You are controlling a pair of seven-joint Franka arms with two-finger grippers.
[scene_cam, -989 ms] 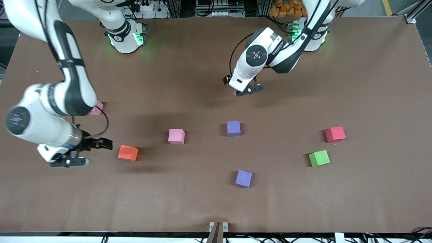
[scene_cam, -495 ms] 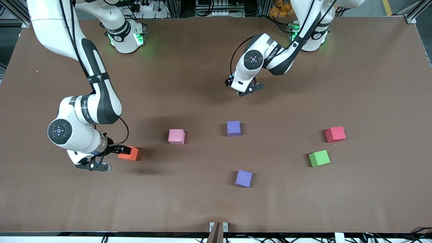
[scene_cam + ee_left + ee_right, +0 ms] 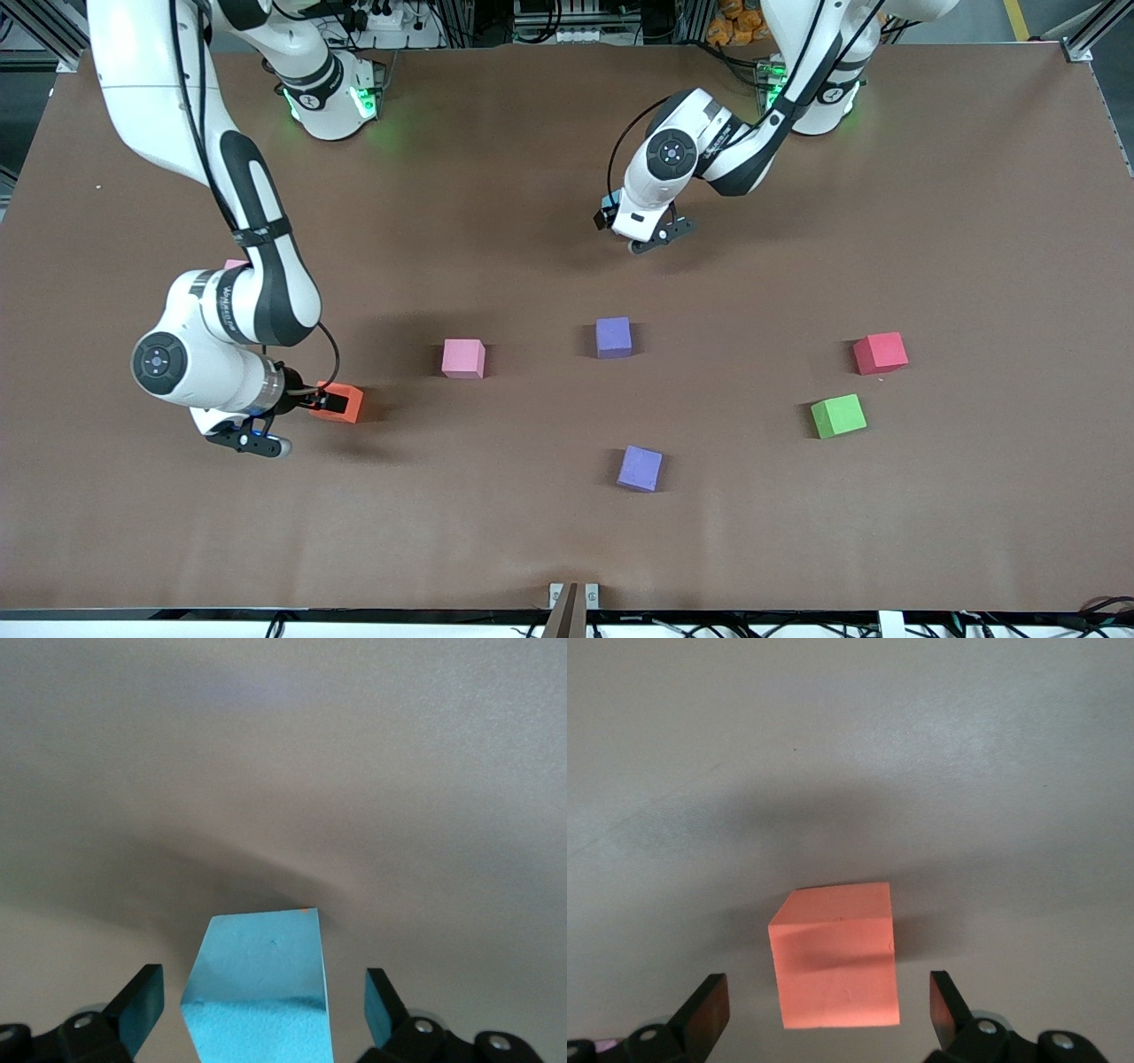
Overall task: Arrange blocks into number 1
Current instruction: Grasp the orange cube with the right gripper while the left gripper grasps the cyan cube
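The light blue block lies on the table between the spread fingers of my open left gripper; in the front view that gripper hides almost all of it. The orange block sits just ahead of my open right gripper, its near edge between the fingertips without touching them; from the front, the gripper is beside the orange block. A pink block and two purple blocks rest mid-table. A pale pink block peeks from under the right arm.
A red cube and a green cube sit toward the left arm's end of the table. The brown tabletop stretches wide around the blocks.
The right arm swung in from the table's end and brought its gripper down at the orange block. The left gripper shifted slightly and lowered over the light blue block. No block moved.
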